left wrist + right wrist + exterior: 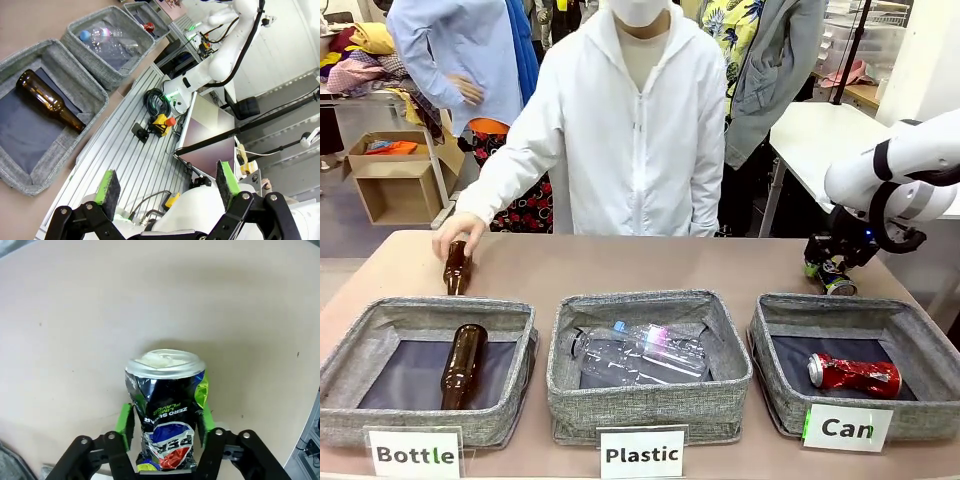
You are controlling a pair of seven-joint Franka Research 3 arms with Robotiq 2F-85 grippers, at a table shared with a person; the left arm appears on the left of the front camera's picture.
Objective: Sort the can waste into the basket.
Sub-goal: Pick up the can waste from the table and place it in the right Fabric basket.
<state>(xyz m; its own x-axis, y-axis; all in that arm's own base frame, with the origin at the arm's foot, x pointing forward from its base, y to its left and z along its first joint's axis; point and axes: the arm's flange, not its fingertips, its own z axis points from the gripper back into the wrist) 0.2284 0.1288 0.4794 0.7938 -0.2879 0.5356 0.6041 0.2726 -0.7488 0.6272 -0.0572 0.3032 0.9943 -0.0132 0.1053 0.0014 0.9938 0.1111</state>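
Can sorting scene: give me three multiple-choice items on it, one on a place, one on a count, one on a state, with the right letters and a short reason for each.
1. Where does the red can lie?
A. in the Can basket
B. in the Plastic basket
C. on the bare table

2. How many brown bottles are in the front view?
A. one
B. two
C. three

3. How is the right tool set?
A. open above the table
B. shut on the black can
C. shut on nothing

Key: 1 A, the red can rests on that basket's dark lining. 2 B, one in the Bottle basket, one under the person's hand. 3 B, the green pads press the can's sides in the right wrist view.
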